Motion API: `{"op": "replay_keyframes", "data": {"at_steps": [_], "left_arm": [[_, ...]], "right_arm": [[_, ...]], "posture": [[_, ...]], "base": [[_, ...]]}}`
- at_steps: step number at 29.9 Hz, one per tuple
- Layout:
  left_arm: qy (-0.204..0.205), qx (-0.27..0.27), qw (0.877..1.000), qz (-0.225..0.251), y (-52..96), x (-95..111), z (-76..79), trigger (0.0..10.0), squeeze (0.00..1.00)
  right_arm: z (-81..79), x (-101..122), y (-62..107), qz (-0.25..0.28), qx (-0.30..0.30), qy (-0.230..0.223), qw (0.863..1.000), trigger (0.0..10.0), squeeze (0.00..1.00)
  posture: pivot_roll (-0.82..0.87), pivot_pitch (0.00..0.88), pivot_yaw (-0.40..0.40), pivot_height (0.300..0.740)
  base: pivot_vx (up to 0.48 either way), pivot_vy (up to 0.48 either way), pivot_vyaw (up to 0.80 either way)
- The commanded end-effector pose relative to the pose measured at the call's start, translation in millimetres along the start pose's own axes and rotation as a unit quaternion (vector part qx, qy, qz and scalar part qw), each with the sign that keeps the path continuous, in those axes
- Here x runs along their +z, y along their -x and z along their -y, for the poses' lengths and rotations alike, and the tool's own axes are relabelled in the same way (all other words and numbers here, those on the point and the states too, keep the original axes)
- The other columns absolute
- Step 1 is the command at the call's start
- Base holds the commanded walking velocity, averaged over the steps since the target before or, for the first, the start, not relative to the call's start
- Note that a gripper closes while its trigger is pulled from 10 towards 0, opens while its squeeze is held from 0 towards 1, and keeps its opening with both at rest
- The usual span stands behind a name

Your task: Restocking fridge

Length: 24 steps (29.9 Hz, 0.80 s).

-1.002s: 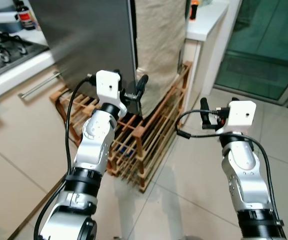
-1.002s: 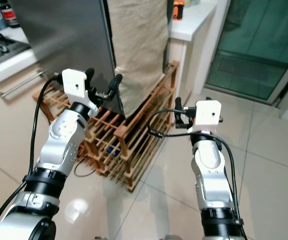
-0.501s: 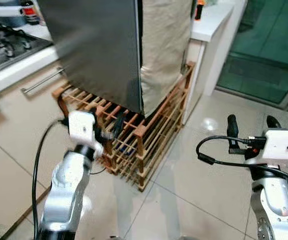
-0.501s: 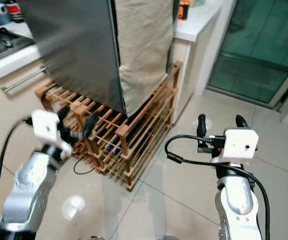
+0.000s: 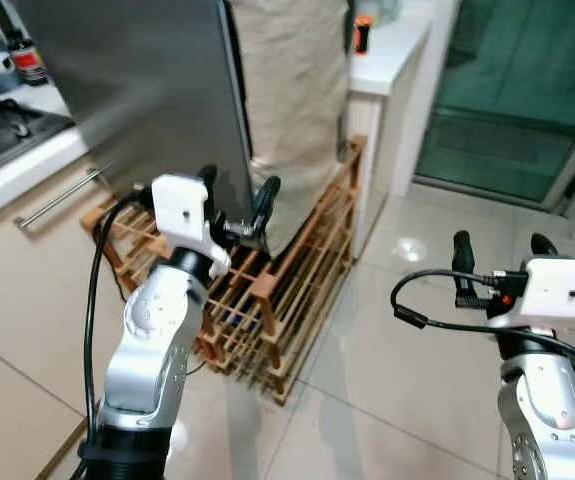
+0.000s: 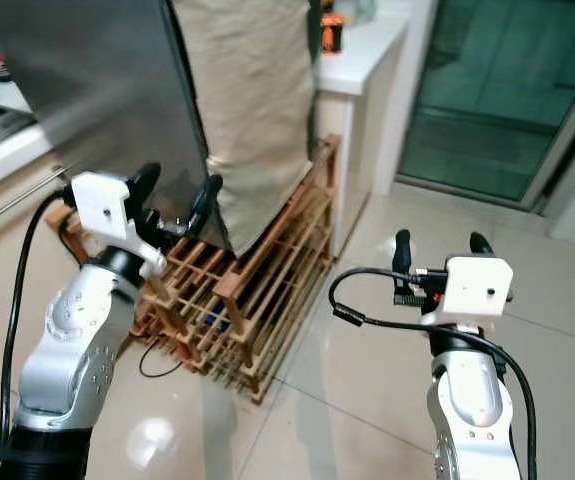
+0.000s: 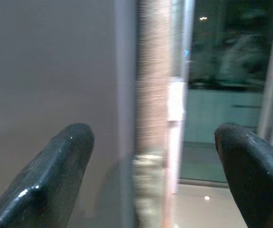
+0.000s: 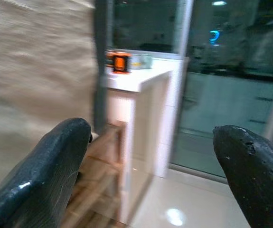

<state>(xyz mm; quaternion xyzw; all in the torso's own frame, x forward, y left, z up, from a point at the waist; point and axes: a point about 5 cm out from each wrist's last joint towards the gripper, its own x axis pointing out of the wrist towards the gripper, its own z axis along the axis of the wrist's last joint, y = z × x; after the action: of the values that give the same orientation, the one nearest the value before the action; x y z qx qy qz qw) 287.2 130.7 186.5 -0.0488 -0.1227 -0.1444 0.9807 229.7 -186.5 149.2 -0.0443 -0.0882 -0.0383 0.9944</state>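
The steel fridge (image 5: 147, 90), its door closed, fills the upper left, standing on a wooden slatted rack (image 5: 267, 290) with something blue among its slats. Left gripper (image 5: 235, 200), fingers apart, hovers at the fridge's lower corner. Right gripper (image 5: 495, 250), fingers apart, is lower right above the tiles.
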Motion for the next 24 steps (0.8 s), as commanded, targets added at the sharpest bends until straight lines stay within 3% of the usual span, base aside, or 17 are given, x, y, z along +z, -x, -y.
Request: {"op": "replay_keyframes", "data": {"at_steps": [1,3,16,24], "left_arm": [[0.017,0.024,0.999,-0.019,-1.1,-5.2,-6.2,10.0,0.00],[0.014,0.023,0.999,-0.020,-1.7,-5.2,-5.5,10.0,0.00],[0.009,0.006,1.000,-0.012,-14.2,2.8,-2.1,10.0,0.00],[0.009,-0.015,0.999,-0.028,-13.8,-1.8,2.8,10.0,0.00]], "right_arm": [[-0.3,-1.0,-1.3,-0.005,0.005,0.004,1.000,10.0,0.00],[-0.9,-1.0,-2.2,-0.005,0.007,0.004,1.000,10.0,0.00],[-9.2,1.5,-10.9,0.000,0.022,0.001,1.000,10.0,0.00],[-10.0,0.0,-11.5,-0.005,0.022,0.000,1.000,10.0,0.00]], "posture": [[-0.16,0.000,0.059,0.740],[-0.16,0.000,0.059,0.740],[-0.17,0.000,0.068,0.740],[-0.17,0.000,0.071,0.740]], "base": [[0.472,0.000,0.00],[0.472,0.000,0.00],[0.000,0.000,0.00],[0.000,0.000,-0.75]]}}
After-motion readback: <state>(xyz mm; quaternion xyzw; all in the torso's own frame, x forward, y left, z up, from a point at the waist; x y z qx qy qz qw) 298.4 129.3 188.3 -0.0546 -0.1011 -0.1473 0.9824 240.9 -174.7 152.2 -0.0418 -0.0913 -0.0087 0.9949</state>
